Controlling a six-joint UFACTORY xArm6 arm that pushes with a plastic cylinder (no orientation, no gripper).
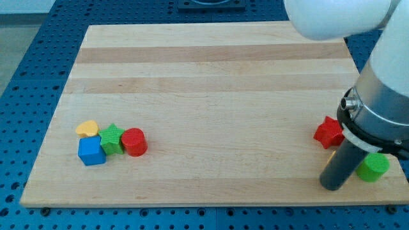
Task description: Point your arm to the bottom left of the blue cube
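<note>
The blue cube (92, 152) sits near the tabletop's (211, 96) bottom-left corner, touching the green star (112, 138) and the yellow heart (87, 128), with the red cylinder (134, 142) just beyond; it looks light, rigid and easily nudged, so aim for the bare wood off its lower-left corner. My tip (333, 186) stands well apart at the view's right, between a red star (329, 132) and a green cylinder (373, 167). There is no claw to open or close, only the rod.

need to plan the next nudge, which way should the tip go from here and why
Probably slide my tip toward the view's left along the board's bottom edge. It sits at the view's right near the red star and green cylinder; the blue cube lies far left, its bottom-left corner open.
</note>
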